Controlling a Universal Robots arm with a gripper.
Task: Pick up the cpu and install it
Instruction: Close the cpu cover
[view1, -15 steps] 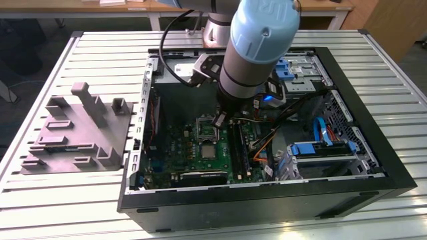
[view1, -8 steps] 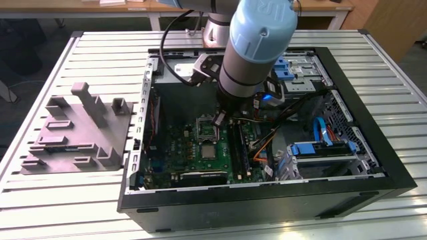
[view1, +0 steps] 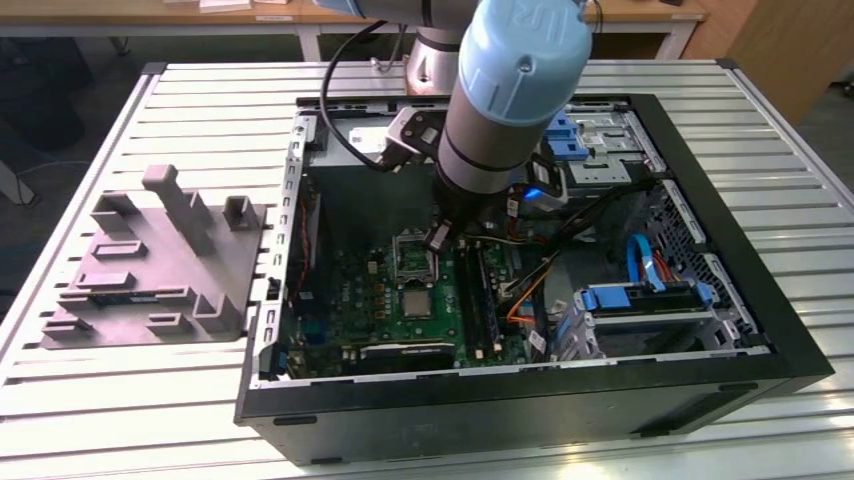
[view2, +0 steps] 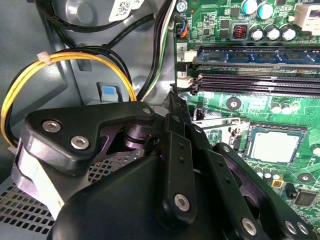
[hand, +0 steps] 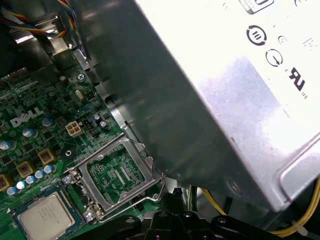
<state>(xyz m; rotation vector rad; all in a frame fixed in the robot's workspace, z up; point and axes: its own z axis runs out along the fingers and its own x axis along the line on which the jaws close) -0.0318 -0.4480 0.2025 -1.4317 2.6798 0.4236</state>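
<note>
The cpu (view1: 418, 303) lies flat in its socket on the green motherboard (view1: 350, 290), silver top up; both wrist views show it there (view2: 272, 146) (hand: 44, 216). The socket's silver frame (view1: 414, 258) stands hinged open beside the chip, its window showing board behind it in the first wrist view (hand: 117, 172). My gripper (view1: 438, 238) hangs inside the computer case just above that open frame, fingers drawn together with nothing seen between them. In the second wrist view its black linkage narrows to the tips (view2: 174, 97), a short way from the chip.
The grey plastic holder block (view1: 134, 290) with upright posts sits on the slatted table at the exterior view's left. Black case walls (view1: 534, 410) surround the board. The power supply (hand: 240, 100) looms close to the wrist, with yellow cables (view2: 30, 80), memory slots (view2: 255, 82) and blue drive brackets (view1: 641, 297) nearby.
</note>
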